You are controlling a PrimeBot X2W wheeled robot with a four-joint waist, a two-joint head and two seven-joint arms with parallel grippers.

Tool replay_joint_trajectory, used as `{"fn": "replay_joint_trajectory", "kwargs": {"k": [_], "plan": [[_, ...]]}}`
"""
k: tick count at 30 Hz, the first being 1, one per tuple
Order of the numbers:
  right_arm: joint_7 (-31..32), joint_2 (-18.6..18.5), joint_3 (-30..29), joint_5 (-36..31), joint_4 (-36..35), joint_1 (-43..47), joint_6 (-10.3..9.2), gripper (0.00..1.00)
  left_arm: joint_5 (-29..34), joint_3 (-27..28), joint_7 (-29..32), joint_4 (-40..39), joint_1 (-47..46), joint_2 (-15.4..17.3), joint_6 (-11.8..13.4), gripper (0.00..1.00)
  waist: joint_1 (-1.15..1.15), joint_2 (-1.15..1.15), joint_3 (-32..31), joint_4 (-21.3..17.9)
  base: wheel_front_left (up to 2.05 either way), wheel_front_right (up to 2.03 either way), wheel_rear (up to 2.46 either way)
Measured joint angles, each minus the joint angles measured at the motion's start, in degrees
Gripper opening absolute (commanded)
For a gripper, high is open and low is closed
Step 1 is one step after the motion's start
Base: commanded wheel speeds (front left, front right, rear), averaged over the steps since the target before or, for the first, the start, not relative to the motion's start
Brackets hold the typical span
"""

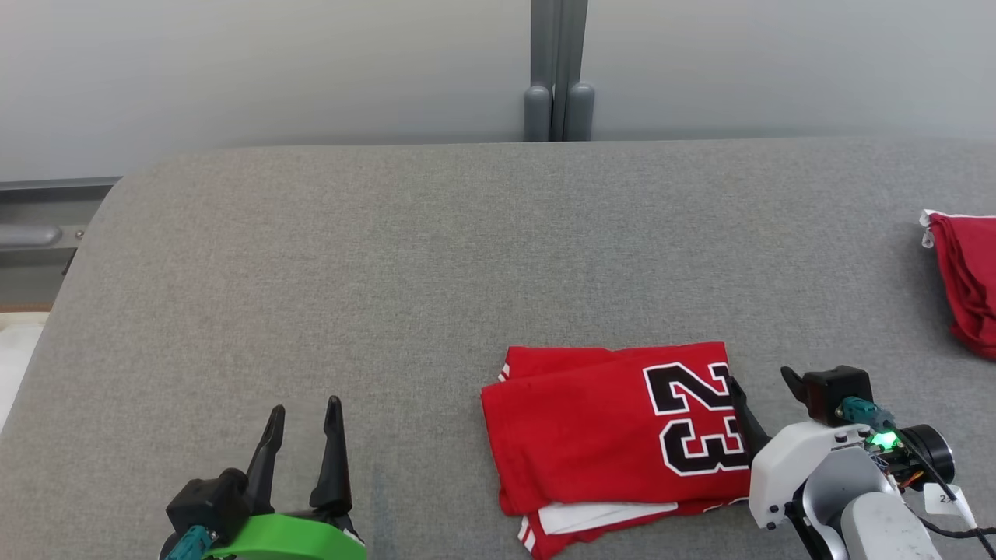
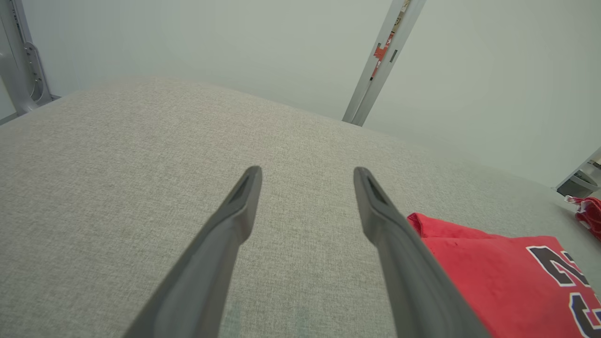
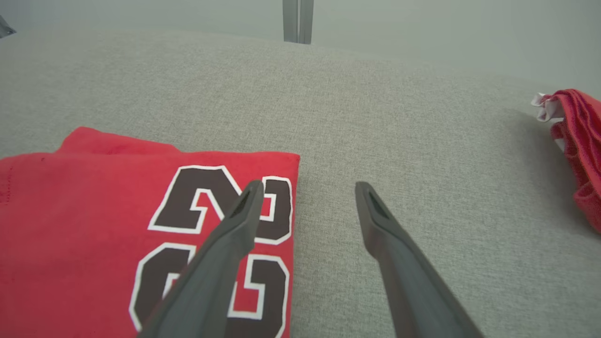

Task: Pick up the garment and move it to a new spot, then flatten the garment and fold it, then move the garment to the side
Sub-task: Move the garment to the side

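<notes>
The garment (image 1: pixel 615 432) is a red jersey with a black "23", lying folded into a rough rectangle on the grey cloth-covered table (image 1: pixel 389 272), front right of centre; a white lining peeks out at its near edge. My right gripper (image 1: pixel 762 383) is open at the garment's right edge. In the right wrist view its left finger (image 3: pixel 235 225) hangs over the number on the garment (image 3: pixel 94 225), and its right finger is over bare table. My left gripper (image 1: pixel 305 412) is open over bare table to the garment's left. Nothing sits between its fingers (image 2: pixel 244 202), and the garment (image 2: pixel 493 277) lies beside them.
A second red cloth (image 1: pixel 969 284) with white trim lies bunched at the table's far right edge, also seen as the red cloth (image 3: pixel 575 141) in the right wrist view. A grey post (image 1: pixel 558 78) stands behind the table against a pale wall. The table's left edge (image 1: pixel 47 327) drops off.
</notes>
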Motion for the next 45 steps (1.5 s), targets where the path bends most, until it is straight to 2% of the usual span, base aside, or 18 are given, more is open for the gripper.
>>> {"fn": "replay_joint_trajectory", "kwargs": {"k": [10, 20, 21, 23, 24, 26, 27, 28, 36, 45], "plan": [[12.7, -4.2, 3.8, 2.1, 0.5, -1.8, 0.01, 1.00, -0.2, 0.3, 0.0, -0.4, -1.6, 0.0, 0.1, 1.00, 0.00, 0.00, 2.8, 2.1, 0.00, 0.00, 0.00], [17.6, -5.3, 7.4, 7.2, 3.2, -3.7, -0.02, 1.00, -0.2, 0.2, 0.0, -0.6, -2.4, 0.0, 0.2, 1.00, 0.00, 0.00, 4.8, 3.1, 0.00, 0.00, 0.00], [17.8, -5.4, 7.8, 7.5, 3.5, -4.1, -0.02, 0.97, -0.2, 0.2, 0.0, -0.6, -2.5, 0.0, 0.2, 1.00, 0.00, 0.00, 5.0, 3.1, 0.00, 0.00, 0.00], [18.2, -5.7, 8.5, 8.4, 4.0, -4.5, -0.02, 0.47, -0.2, 0.2, 0.0, -0.6, -2.6, 0.0, 0.3, 1.00, 0.00, 0.00, 5.2, 3.0, 0.00, 0.00, 0.00], [18.2, -5.8, 8.8, 9.1, 4.3, -4.8, -0.02, 0.40, -0.1, 0.1, 0.0, -0.6, -2.7, 0.0, 0.3, 1.00, 0.00, 0.00, 5.4, 2.9, 0.00, 0.00, 0.00], [18.2, -6.0, 9.3, 9.6, 4.8, -5.4, -0.02, 0.17, -0.1, 0.0, 0.0, -0.6, -3.0, 0.0, 0.3, 1.00, 0.00, 0.00, 5.6, 2.8, 0.00, 0.00, 0.00], [18.0, -6.0, 9.5, 10.0, 5.0, -5.8, -0.02, 0.13, -0.1, 0.0, 0.0, -0.7, -3.2, 0.0, 0.3, 1.00, 0.00, 0.00, 5.8, 2.7, 0.00, 0.00, 0.00], [17.6, -6.0, 9.4, 10.3, 5.2, -6.0, -0.01, 0.00, -0.1, -0.1, 0.0, -0.7, -3.2, 0.0, 0.3, 1.00, 0.00, 0.00, 5.9, 2.6, 0.00, 0.00, 0.00], [12.0, -6.7, 5.7, 10.1, 6.0, -10.5, 0.04, 0.00, 0.5, -0.7, 0.0, -1.3, -4.0, 0.0, 0.2, 1.00, 0.00, 0.00, 6.8, 0.1, 0.00, 0.00, 0.00], [9.6, -9.9, -0.8, 8.6, 5.4, -13.4, 0.03, 0.00, 3.3, -1.9, 0.0, -3.1, -5.8, 0.0, -0.2, 1.00, 0.00, 0.00, 8.1, -6.6, 0.00, 0.00, 0.00]]}}
